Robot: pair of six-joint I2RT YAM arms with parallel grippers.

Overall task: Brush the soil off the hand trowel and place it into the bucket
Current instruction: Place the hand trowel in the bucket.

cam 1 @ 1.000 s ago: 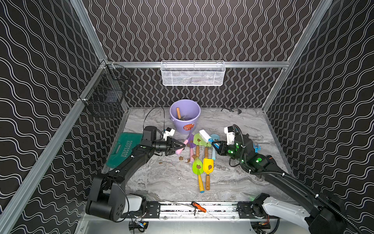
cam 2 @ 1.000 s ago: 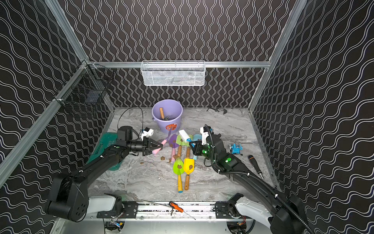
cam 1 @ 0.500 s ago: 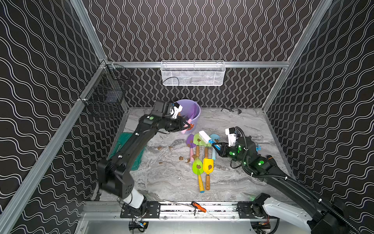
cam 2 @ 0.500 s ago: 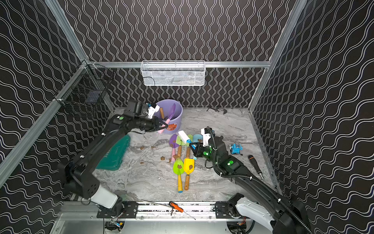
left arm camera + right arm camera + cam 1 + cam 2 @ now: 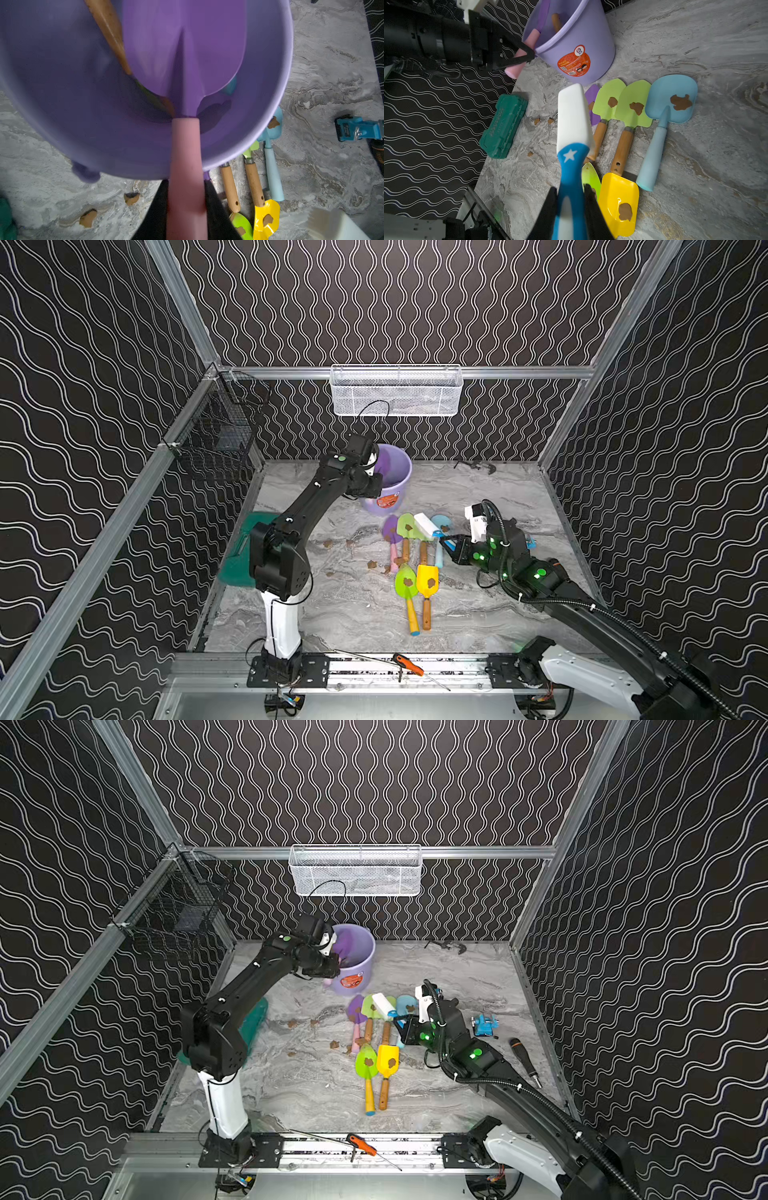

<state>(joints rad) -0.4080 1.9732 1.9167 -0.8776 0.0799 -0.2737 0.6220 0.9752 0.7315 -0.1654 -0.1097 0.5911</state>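
My left gripper (image 5: 529, 55) was clamped on the pink handle of the purple trowel (image 5: 185, 52). The blade was down inside the bucket (image 5: 583, 37) and the handle leaned out over the rim toward me. Beside the blade, the wooden handle (image 5: 108, 31) of another trowel also stood in the bucket. The bucket sat toward the back of the marble table (image 5: 478, 614), its orange sticker (image 5: 574, 62) facing the trowels laid out in front of it. My right gripper (image 5: 570, 197) was closed around the blue handle of the white brush (image 5: 574, 116), which I held over that row. Whether the brush head touched anything below it I could not tell. Soil (image 5: 680, 102) sat in a brown clump on the light blue trowel (image 5: 672, 91), and more clumps lay on the two green trowels (image 5: 633, 99) beside it and on the yellow trowel (image 5: 616, 191) nearer me. Loose crumbs (image 5: 537, 121) lay on the table between the green case (image 5: 503, 124) and the trowels.
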